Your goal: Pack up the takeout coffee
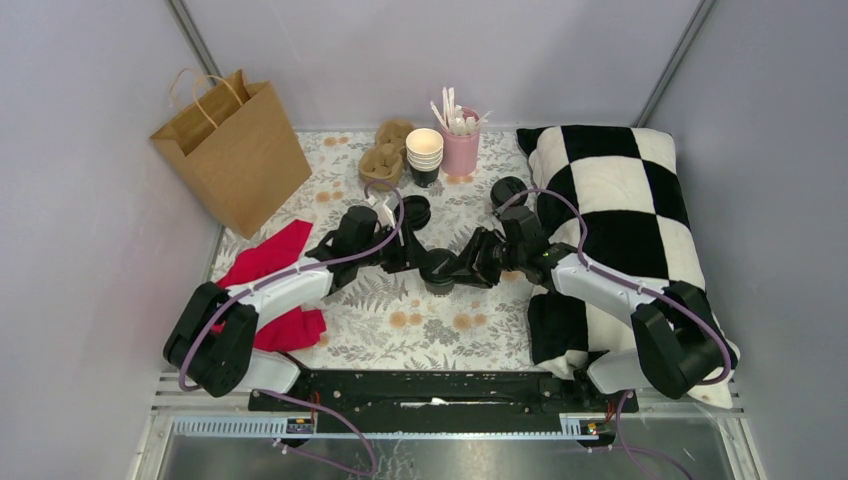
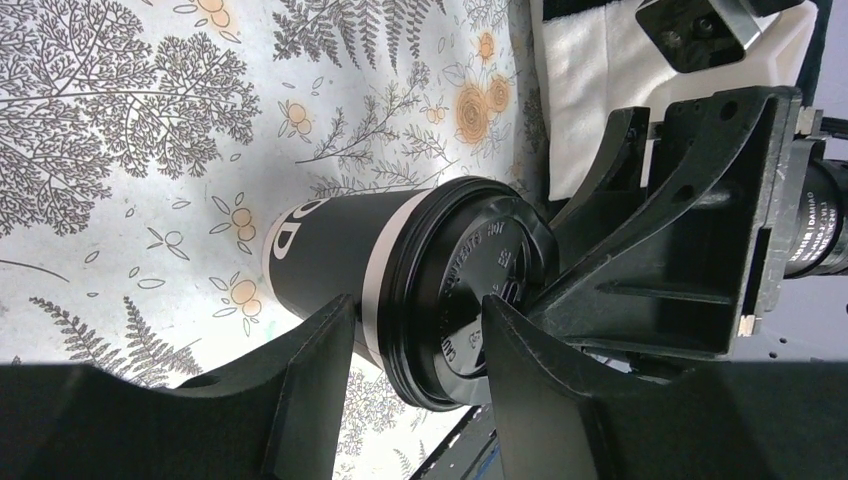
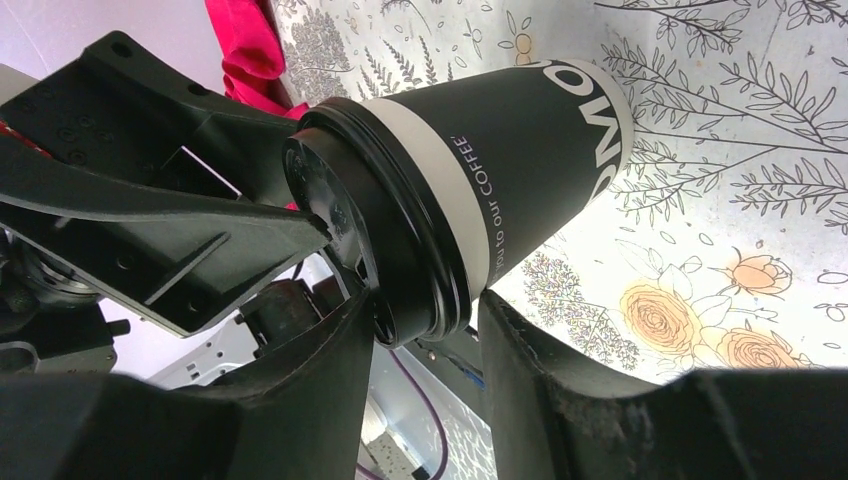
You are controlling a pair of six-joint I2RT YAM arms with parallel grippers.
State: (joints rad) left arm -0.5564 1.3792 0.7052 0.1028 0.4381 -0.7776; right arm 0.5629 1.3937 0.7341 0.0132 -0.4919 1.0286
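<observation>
So the takeout coffee (image 1: 440, 272) is standing upright pretty much dead center of the flowery counter (image 1: 430, 335), right between the two arms. Its black lid (image 2: 480, 290) is facing up and the base is looking planted on the cloth, so the long axis is running straight up and down. It's only looking sideways in the wrist views because those cameras are rolled over. The left jaws are sitting partway apart and bracketing the lid rim, with one finger (image 2: 520, 380) over the lid's top face and the other down by the cup wall. The right jaws are doing the mirror image from the other side. Whether either pair is actually biting or just hovering round the rim, I honestly can't tell. My guess is they're either seating the lid or setting up a lift. If it's the lid, I'd be pressing evenly from both sides so it's not cocking up on one edge, and going gentle, since that paper wall is probably going to dent easily. If it's a lift, I'd be grabbing the body rather than the rim, since a lid can pop off, and holding that axis vertical the whole way so nothing's slopping. The brown paper bag (image 1: 235, 150) is standing well apart at the back left, mouth up, and a cardboard carrier (image 1: 385, 155) is sitting at the back.
</observation>
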